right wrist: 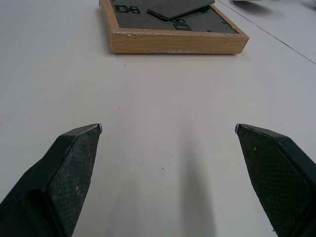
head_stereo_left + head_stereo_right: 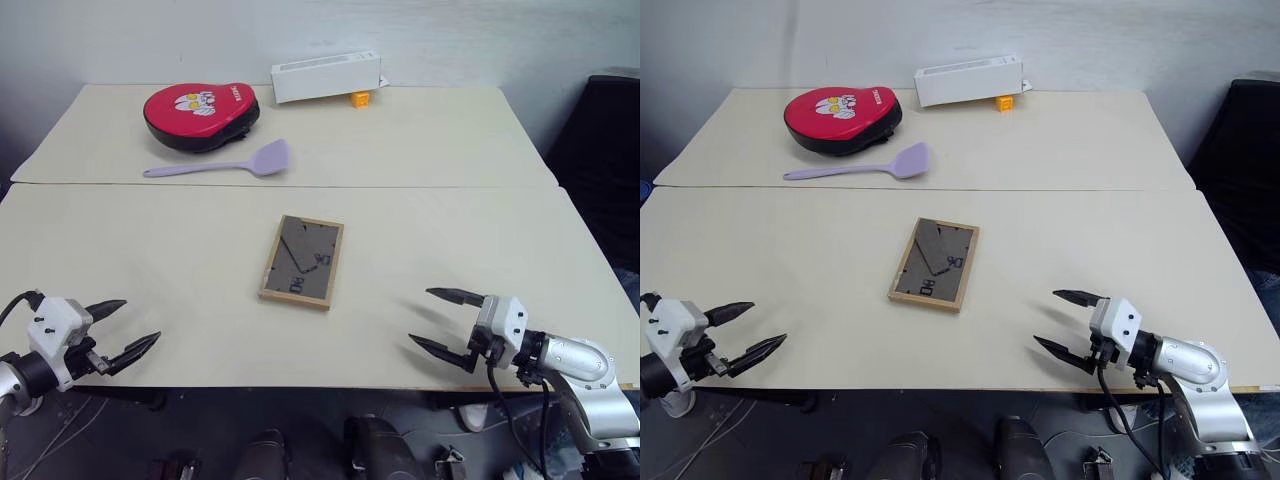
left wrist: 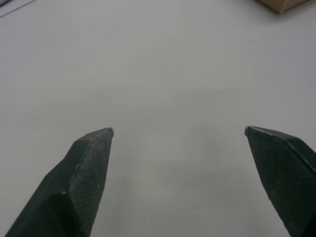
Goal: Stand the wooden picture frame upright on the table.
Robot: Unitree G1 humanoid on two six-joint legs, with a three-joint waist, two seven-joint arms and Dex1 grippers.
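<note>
The wooden picture frame [image 2: 302,261] lies flat, face down, in the middle of the near table [image 2: 180,260]. Its dark back panel and folded stand face up inside a light-wood rim. My left gripper [image 2: 130,327] hovers open at the near left edge, well to the left of the frame, fingers empty. My right gripper [image 2: 440,320] stands open at the near right edge, pointing toward the frame with a gap of bare tabletop between. In the right wrist view the frame [image 1: 173,29] lies ahead of the spread fingers [image 1: 74,168].
On the far table sit a red and black pad [image 2: 200,114], a lilac spatula [image 2: 225,164], a long white box [image 2: 326,76] and a small orange block [image 2: 360,98]. A seam [image 2: 400,186] runs between the two tabletops. A dark chair [image 2: 610,150] stands at the right.
</note>
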